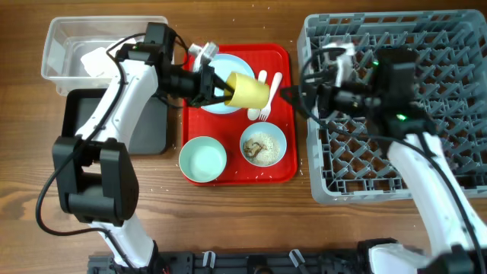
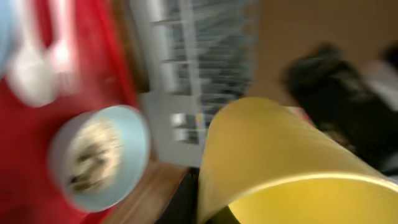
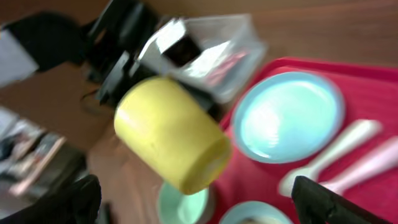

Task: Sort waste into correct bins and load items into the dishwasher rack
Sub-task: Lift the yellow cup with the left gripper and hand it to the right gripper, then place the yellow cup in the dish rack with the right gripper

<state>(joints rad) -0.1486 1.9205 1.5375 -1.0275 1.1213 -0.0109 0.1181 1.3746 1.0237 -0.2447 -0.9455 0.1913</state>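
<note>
Cup: The yellow cup (image 1: pixel 249 91) hangs on its side above the red tray (image 1: pixel 285 173), partly over the plate (image 1: pixel 228 67). The left gripper (image 1: pixel 219 87) is closed on it, apparently at the mouth end.
Right gripper: The right gripper (image 1: pixel 293 93) is at the tray's right edge, beside the dishwasher rack (image 1: pixel 396 152). Its fingers are spread wide with nothing between them, and they point at the cup.
Step in hand: This is probably a pass from left to right, with the cup bound for the rack.
Doing it well: Hold the cup steady and level. Bring the open fingers squarely around its closed end, then close them fully before the left lets go. Stay high enough to clear the fork (image 1: pixel 266 106) and the bowl of rice (image 1: pixel 264 144).
Overhead only: This view shows both arms, the rack, the empty bowl (image 1: pixel 203 160), and the gap between cup and right gripper.
Right wrist only: It shows the cup's closed bottom facing the camera and how wide the fingers stand.
Left wrist only: It shows the cup's rim up close, though the picture is blurred.
</note>
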